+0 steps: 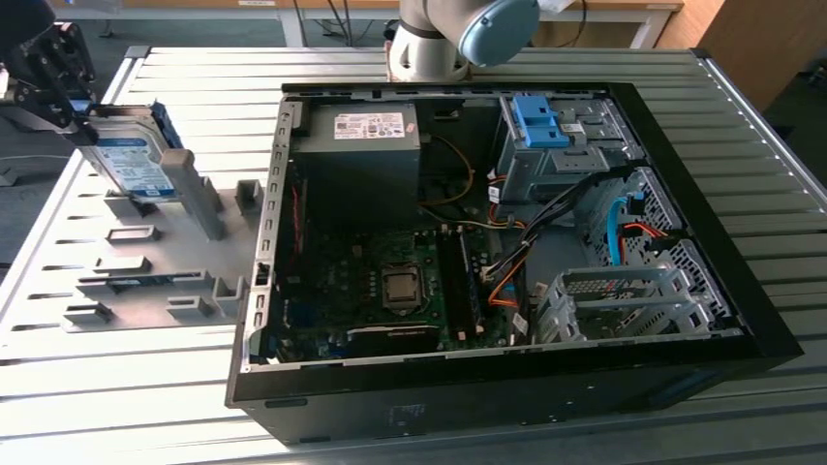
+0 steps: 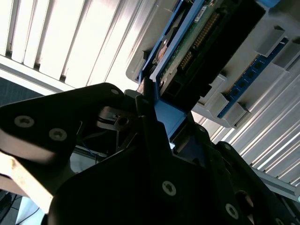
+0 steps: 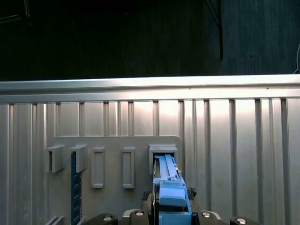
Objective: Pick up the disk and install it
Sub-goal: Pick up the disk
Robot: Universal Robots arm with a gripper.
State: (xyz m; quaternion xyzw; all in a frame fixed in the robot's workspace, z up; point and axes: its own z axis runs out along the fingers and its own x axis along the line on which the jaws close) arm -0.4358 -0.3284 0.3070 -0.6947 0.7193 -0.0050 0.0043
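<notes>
The disk (image 1: pixel 134 163), a silver drive with a white-and-blue label in a blue carrier, stands on edge and slightly tilted over the grey fixture plate (image 1: pixel 142 262) at the exterior view's left. My black gripper (image 1: pixel 93 114) reaches it from the upper left and is shut on its top end. In the second wrist view the fingers (image 2: pixel 150 117) clamp the blue carrier frame of the disk (image 2: pixel 187 42). In the first wrist view the disk's blue edge (image 3: pixel 168 183) runs from my gripper (image 3: pixel 166 208) toward a grey slot (image 3: pixel 163 151).
An open black computer case (image 1: pixel 723 329) lies to the exterior view's right of the fixture. Inside are a grey power supply (image 1: pixel 359 145), a blue latch piece on a metal cage (image 1: pixel 540 121) and a silver bay (image 1: pixel 621 300). A memory stick (image 3: pixel 73 187) stands in the fixture.
</notes>
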